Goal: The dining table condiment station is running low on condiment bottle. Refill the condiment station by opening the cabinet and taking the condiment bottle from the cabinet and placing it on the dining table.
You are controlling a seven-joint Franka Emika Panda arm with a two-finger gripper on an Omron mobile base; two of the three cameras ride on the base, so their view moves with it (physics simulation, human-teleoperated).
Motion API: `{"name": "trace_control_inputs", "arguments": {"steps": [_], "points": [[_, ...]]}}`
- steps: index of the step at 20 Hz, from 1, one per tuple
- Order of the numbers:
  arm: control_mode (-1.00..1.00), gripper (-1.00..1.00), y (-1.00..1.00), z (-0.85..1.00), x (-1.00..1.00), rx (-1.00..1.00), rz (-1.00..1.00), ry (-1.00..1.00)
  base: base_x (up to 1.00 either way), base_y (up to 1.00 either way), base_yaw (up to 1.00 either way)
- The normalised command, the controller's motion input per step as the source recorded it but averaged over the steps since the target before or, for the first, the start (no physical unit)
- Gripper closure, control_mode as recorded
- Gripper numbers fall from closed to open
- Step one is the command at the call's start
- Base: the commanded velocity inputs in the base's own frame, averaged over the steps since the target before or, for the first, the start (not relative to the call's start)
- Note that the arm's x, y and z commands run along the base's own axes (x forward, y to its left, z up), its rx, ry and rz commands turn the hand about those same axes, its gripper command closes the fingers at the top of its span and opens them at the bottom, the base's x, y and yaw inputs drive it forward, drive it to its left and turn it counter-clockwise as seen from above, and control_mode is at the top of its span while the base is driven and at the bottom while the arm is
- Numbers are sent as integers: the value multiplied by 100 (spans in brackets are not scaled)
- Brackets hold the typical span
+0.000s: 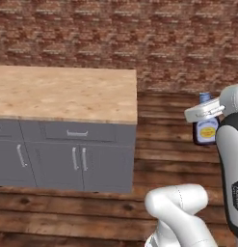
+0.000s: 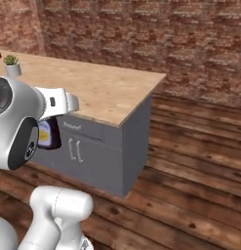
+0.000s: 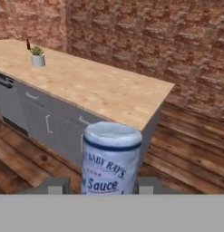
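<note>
My gripper (image 3: pixel 104 183) is shut on the condiment bottle (image 3: pixel 111 158), a dark bottle with a bluish cap and a cream sauce label. The bottle (image 1: pixel 205 129) hangs in the air over the wooden floor, to the right of the dining table (image 1: pixel 67 91). In the right base view the bottle (image 2: pixel 48 135) peeks out from behind my arm, in front of the table's grey side. The table (image 3: pixel 99 88) has a light beige mottled top, and its near corner lies ahead of the bottle in the hand view. The cabinet under the table's top is in view.
A small potted plant (image 3: pixel 37 56) and a slim dark bottle (image 3: pixel 28 44) stand at the table's far end. Grey doors and drawers with silver handles (image 1: pixel 78 158) line the table's side. A brick wall (image 1: pixel 139 38) stands behind, and wooden floor (image 2: pixel 190 161) lies to the right.
</note>
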Motion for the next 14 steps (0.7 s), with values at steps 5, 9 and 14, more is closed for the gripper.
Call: {"name": "trace_control_inputs", "arguments": {"steps": [5, 9, 14], "points": [[100, 100, 0, 0, 0, 0, 0, 0, 58, -100, 33], [100, 100, 0, 0, 0, 0, 0, 0, 70, -100, 41], [100, 100, 0, 0, 0, 0, 0, 0, 69, -100, 44]]}}
